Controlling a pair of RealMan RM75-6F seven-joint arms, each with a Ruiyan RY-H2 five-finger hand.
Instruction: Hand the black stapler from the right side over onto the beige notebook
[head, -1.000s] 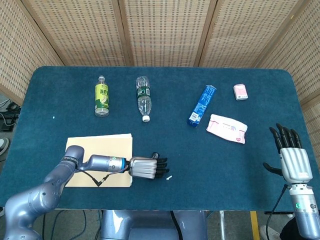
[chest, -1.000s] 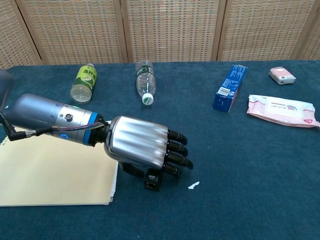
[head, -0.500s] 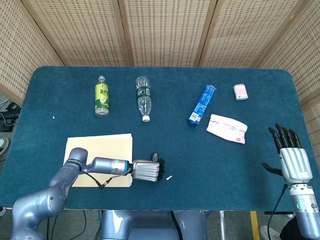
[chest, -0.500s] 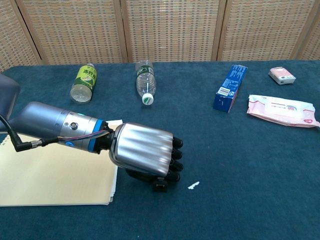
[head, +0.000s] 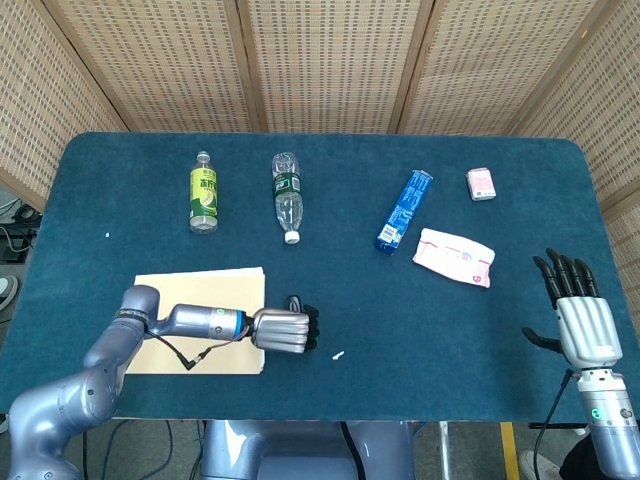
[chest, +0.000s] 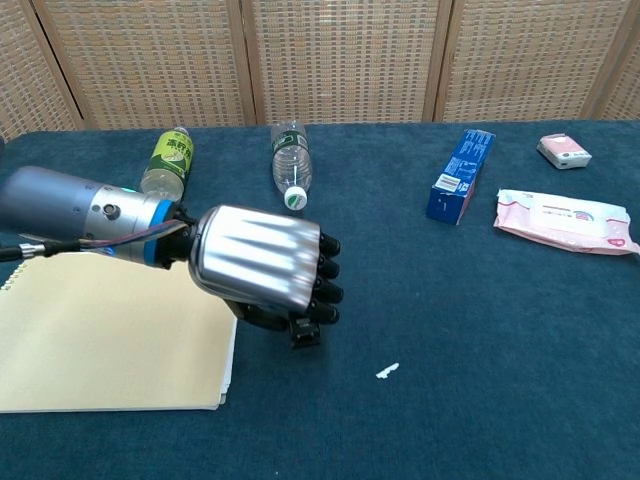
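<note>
Now your left robot hand (chest: 262, 268) grips the black stapler (chest: 304, 331) just beside the beige notebook (chest: 100, 345); your right robot hand (head: 582, 318) waits open. Next, carry it left over the cover and set it down.

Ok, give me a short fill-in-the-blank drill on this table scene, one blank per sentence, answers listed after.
1. The left hand is closed around the black ____.
2. That hand sits just past the right edge of the beige ____.
3. The right hand holds nothing, and its fingers point ____.
4. The blue box lies between the clear bottle and the pink ____.

Answers: stapler; notebook; up; packet
</note>
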